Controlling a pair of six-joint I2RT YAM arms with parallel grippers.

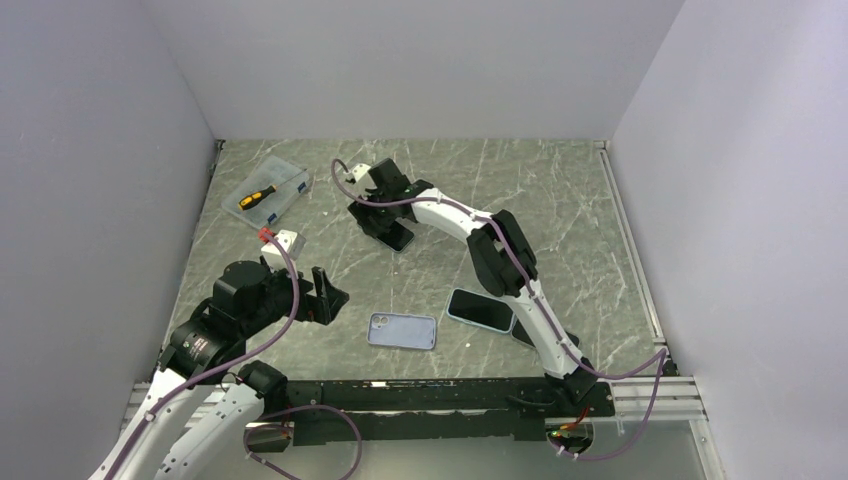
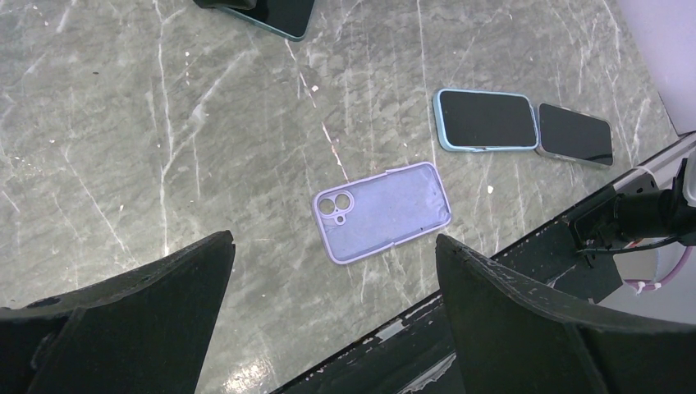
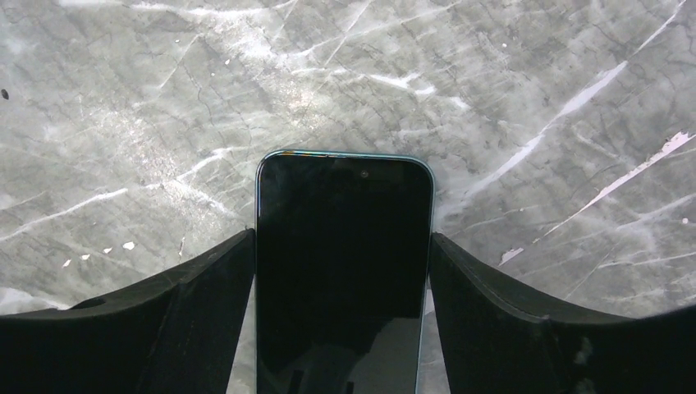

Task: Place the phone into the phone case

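Note:
An empty lilac phone case [image 1: 402, 330] lies open side up near the front middle of the table; it also shows in the left wrist view [image 2: 383, 212]. A dark phone with a teal edge [image 3: 343, 271] lies far back in the middle [image 1: 397, 238]. My right gripper [image 3: 341, 236] is closed around it, with both fingertips against its long sides [image 1: 385, 225]. My left gripper [image 1: 335, 297] is open and empty, held above the table to the left of the case [image 2: 334, 240].
A phone in a light blue case [image 1: 480, 310] lies right of the lilac case [image 2: 484, 120], with another dark phone [image 2: 574, 134] beside it. A clear box with a screwdriver [image 1: 268, 193] is at the back left.

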